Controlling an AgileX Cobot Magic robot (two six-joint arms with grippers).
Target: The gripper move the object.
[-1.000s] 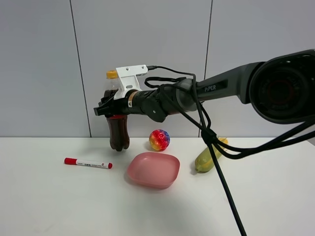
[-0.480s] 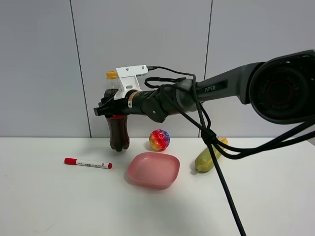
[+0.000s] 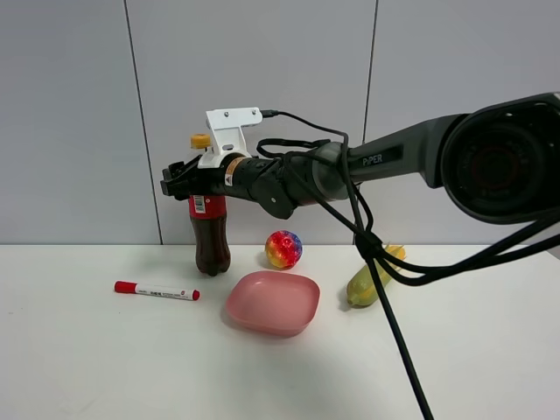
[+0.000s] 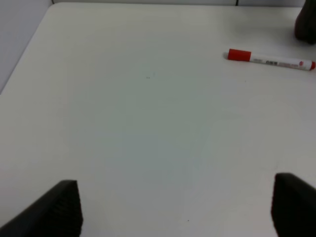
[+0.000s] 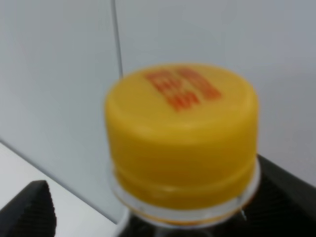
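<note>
Up comes the right gripper (image 3: pixel 178 181) compared with a second ago, and the bottle (image 3: pixel 211 236) has dropped a touch: its dark base now sits on the table (image 3: pixel 105 367), and the red label (image 3: pixel 199 206) is uncovered below the hand.

Close in on the right wrist camera: the fingers (image 5: pixel 29 210) stand spread either side of the neck. One sits clear of the plastic with wall showing between, so nothing is being pinched. The yellow cap (image 5: pixel 180 133) fills the middle of that view, upright. That looks like a release, with the hand drawing up and off and the bottle left on its own base.

Room to move? Behind the bottle the wall is close, so backing out toward the front or going higher reads safest. The striped ball (image 3: pixel 283 248) sits near the base on the arm's side, with the pink bowl (image 3: pixel 273 302) just in front of it. The red-capped marker (image 3: pixel 157 290) lies forward on the other side, apart from the bottle.

Over on the other side, the left gripper (image 4: pixel 173 207) hangs over bare table with its fingertips wide apart, holding nothing.
</note>
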